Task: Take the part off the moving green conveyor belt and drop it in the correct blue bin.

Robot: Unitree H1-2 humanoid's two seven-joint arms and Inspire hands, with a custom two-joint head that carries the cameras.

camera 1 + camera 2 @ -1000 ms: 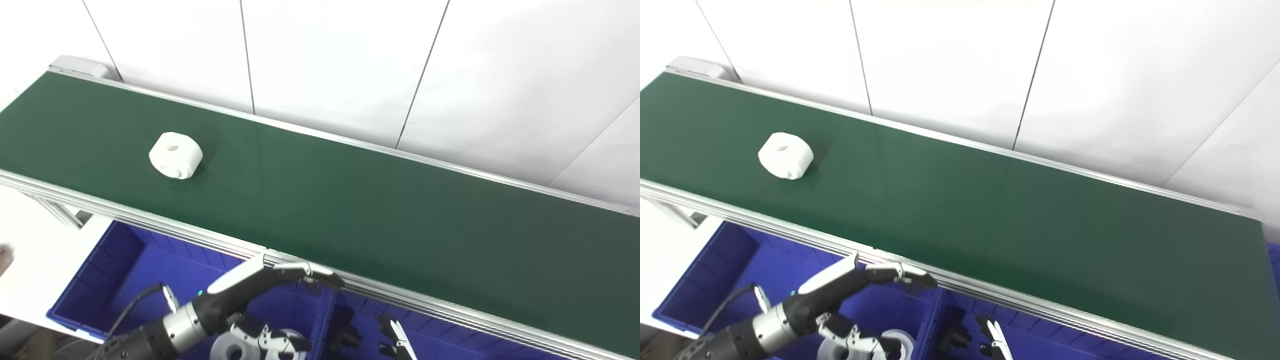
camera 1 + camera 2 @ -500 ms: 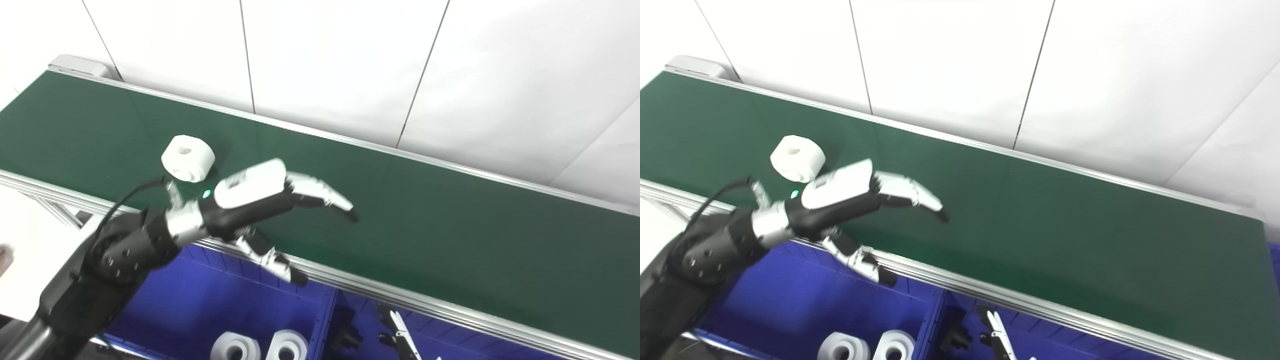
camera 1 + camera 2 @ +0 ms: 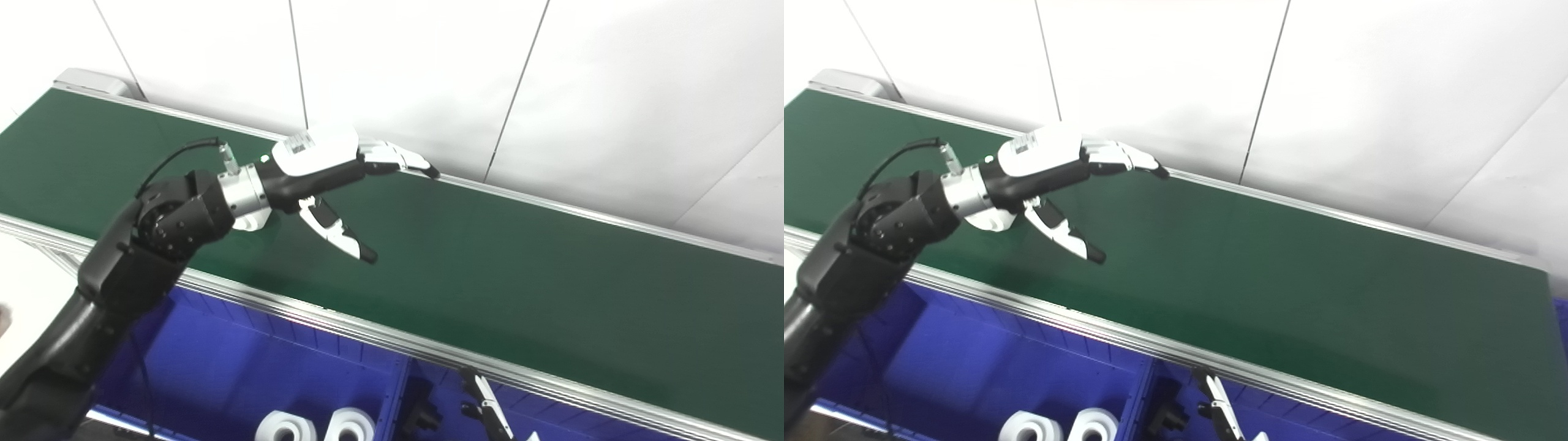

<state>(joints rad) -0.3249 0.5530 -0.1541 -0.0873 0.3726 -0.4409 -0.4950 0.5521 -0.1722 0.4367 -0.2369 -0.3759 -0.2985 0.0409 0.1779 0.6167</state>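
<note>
The white round part [image 3: 247, 222] lies on the green conveyor belt [image 3: 490, 263] at the left, mostly hidden behind my left wrist. My left hand [image 3: 318, 162] is open above the belt, just right of the part and not touching it. Its fingers [image 3: 398, 160] reach toward the belt's far rail and the thumb [image 3: 337, 233] points down toward the near side. Only a tip of my right hand [image 3: 484, 409] shows at the bottom edge, over the right blue bin. The hand and part also show in the right eye view [image 3: 1047, 156].
Two blue bins stand below the belt's near rail [image 3: 343, 324]. The left bin [image 3: 245, 367] holds white round parts [image 3: 350, 425]. The right bin [image 3: 441, 392] holds dark parts [image 3: 421, 418]. A white panelled wall stands behind the belt.
My left hand has risen from the left bin and swung over the belt toward its far rail. The white part has ridden right along the belt and now sits behind my wrist.
</note>
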